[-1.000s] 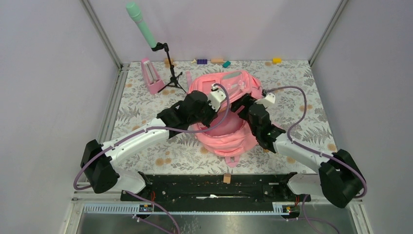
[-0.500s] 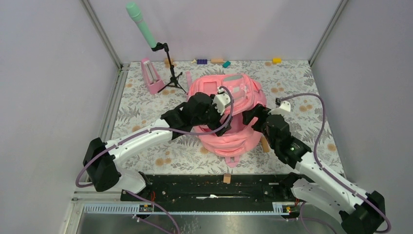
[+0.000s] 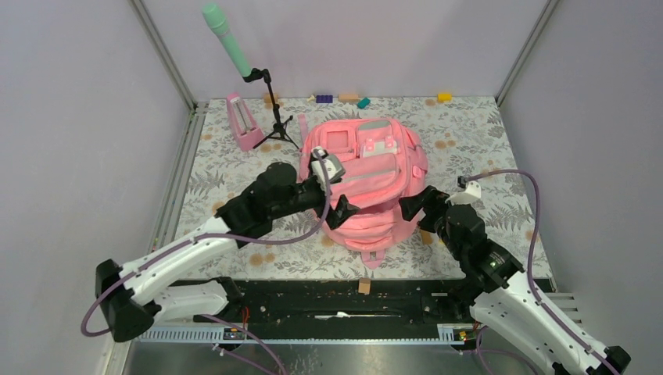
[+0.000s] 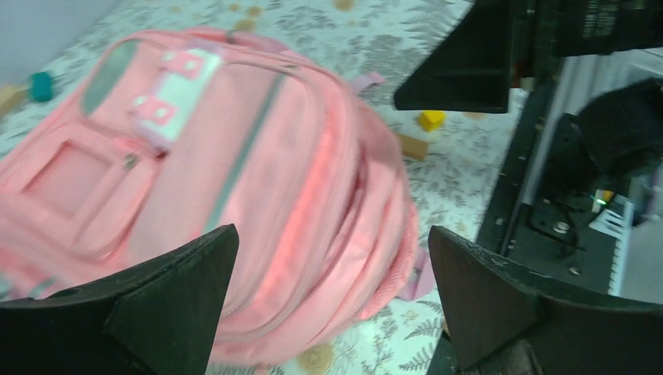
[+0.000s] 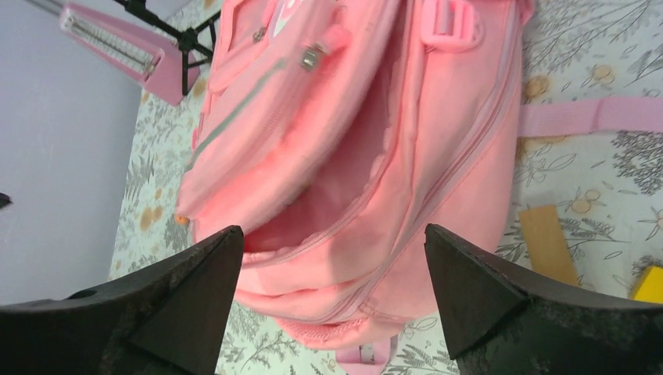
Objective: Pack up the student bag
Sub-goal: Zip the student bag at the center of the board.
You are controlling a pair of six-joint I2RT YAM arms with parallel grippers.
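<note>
left claw [image 4: 332,234], right claw [image 5: 332,230] withdrawn from student bag [image 3: 367,172] | both splayed | contents unseen

One student bag [image 3: 367,168], one metronome [image 3: 244,121], one microphone [image 3: 227,39] on its stand [image 3: 275,117], and at least seven small blocks [image 3: 348,97].

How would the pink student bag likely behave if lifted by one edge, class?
Probably floppy: the student bag is soft creased fabric, and its open mouth sags. Likely to slump, not roll, since it lies flat on the table.
</note>
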